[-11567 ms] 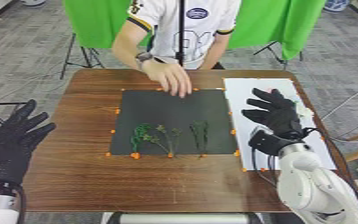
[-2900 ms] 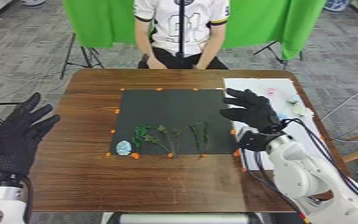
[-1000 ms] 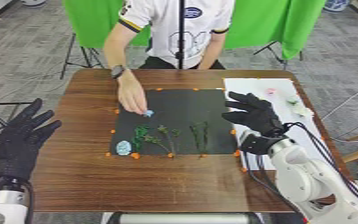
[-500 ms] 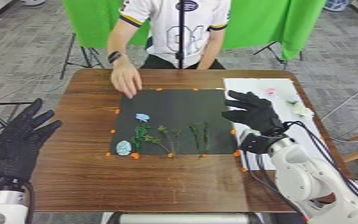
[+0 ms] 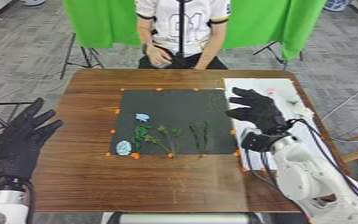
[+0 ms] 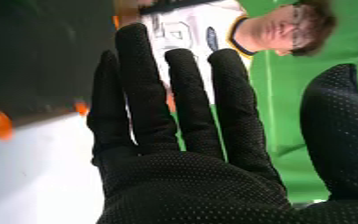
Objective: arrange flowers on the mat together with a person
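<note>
Fingers (image 6: 140,95) free, blue flower (image 5: 143,117) newly down on the mat (image 5: 171,102)

The fingers of the robot's right hand (image 5: 257,111) are straight and spread, the thumb well out to the side, and they hold nothing. That hand is over the border between the dark mat and the white board (image 5: 257,82); in the earliest view it was farther right, over the board. The left hand (image 5: 19,142), also spread and empty, waits at the left edge of the table (image 5: 158,185).

The change is the person's doing. A moment ago their fingers were at the blue flower; now it lies alone on the mat's left half, just beyond the leafy sprig (image 5: 141,134), and the person's hand (image 5: 160,56) is back past the far edge. The oval blue-and-white flower head (image 5: 124,148) in the near left corner is another addition since the earliest view. The branching sprig (image 5: 169,142) and the thin stems (image 5: 205,137) lie to the right along the near part.

With the mat out of the person's reach for now, the turn looks like the robot's. The pink flower (image 5: 270,91) and the white blossoms (image 5: 302,111) remain on the board, and picking one would need a light pinch, as petals may crush
</note>
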